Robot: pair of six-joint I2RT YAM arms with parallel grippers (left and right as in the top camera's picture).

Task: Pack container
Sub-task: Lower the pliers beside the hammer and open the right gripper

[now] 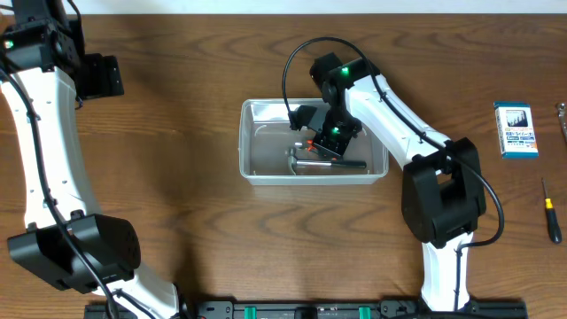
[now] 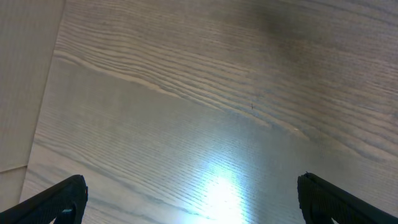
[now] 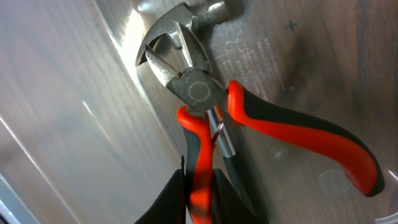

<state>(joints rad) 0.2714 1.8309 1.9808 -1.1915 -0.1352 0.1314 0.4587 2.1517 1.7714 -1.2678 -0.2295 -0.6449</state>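
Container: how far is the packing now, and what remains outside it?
Done: a hammer lies in the container. In hand: the right gripper, jaws closed on one red handle, holds pliers inside it. Left, probably: the blue-and-white box and a screwdriver lie on the table outside.

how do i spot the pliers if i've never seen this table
Find the clear container mid-table. Inside lie two tools; the pliers are the one with red-and-black handles, unlike the black-handled hammer beside them.
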